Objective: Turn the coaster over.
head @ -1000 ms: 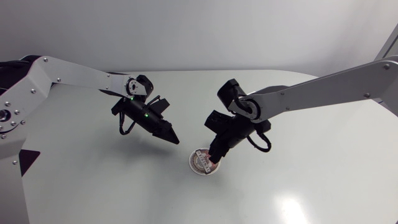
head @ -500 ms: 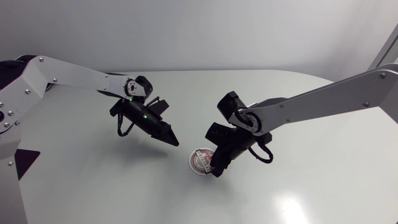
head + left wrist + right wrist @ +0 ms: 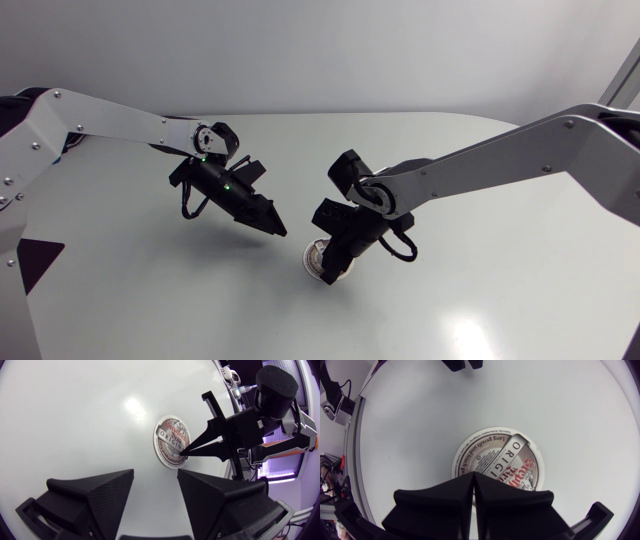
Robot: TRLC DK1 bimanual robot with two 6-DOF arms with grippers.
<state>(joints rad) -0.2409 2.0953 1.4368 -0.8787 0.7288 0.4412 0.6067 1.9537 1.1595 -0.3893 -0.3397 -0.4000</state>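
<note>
The round, flat, printed cardboard coaster [image 3: 495, 457] is touched at its near rim by the closed right end effector [image 3: 472, 477]. The open left end effector [image 3: 278, 230] is held farther from the coaster.

The coaster [image 3: 316, 258] lies flat on the tabletop [image 3: 480, 290], near its middle. The right pincer [image 3: 330, 268], entering from two o'clock, meets the coaster at its four-o'clock rim. The left pincer [image 3: 277, 229] hangs at the coaster's ten o'clock, near it but apart, pointing towards it.
</note>
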